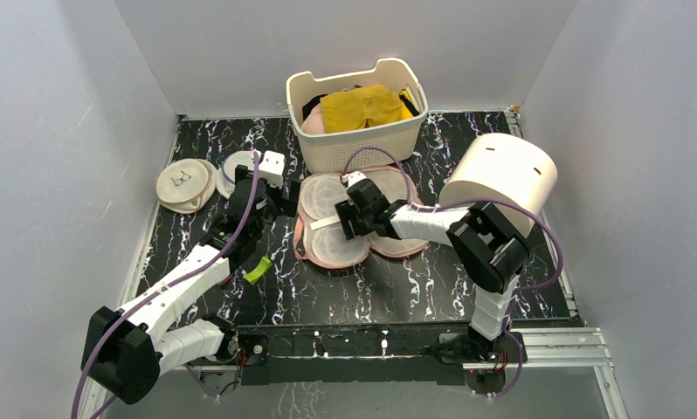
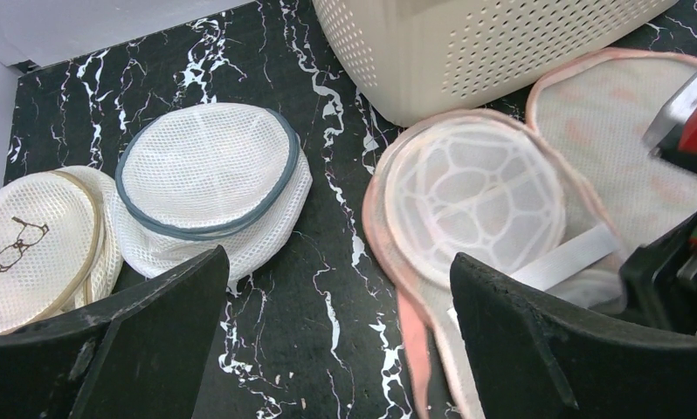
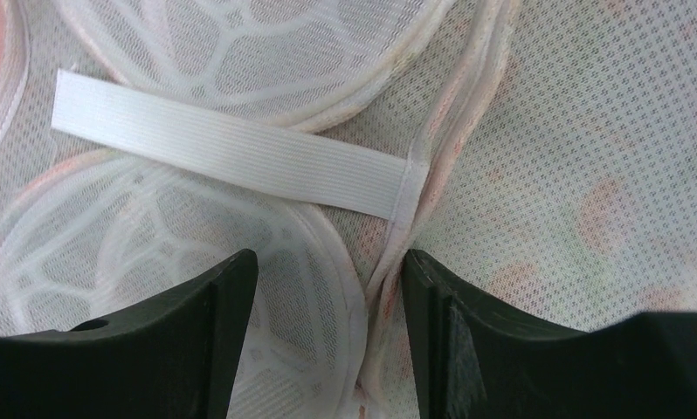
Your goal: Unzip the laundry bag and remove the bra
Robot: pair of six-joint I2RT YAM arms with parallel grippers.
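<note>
The laundry bag (image 1: 327, 249) lies opened flat on the black marbled table, its pink edging round white mesh cups; it also shows in the left wrist view (image 2: 467, 188) and fills the right wrist view (image 3: 590, 131). A white strap (image 3: 231, 153) crosses its inside. The mustard-yellow bra (image 1: 362, 106) lies in the cream basket (image 1: 362, 144). My right gripper (image 1: 349, 218) is part shut low over the bag's middle, its jaws either side of a cup's rim and fold (image 3: 327, 262). My left gripper (image 1: 275, 202) is open and empty just left of the bag (image 2: 338, 262).
Two round white mesh discs (image 1: 185, 183) (image 1: 236, 170) lie at the back left, also in the left wrist view (image 2: 210, 175) (image 2: 35, 236). A white cylinder (image 1: 502, 179) stands at the right. A small green piece (image 1: 258, 269) lies near the left arm.
</note>
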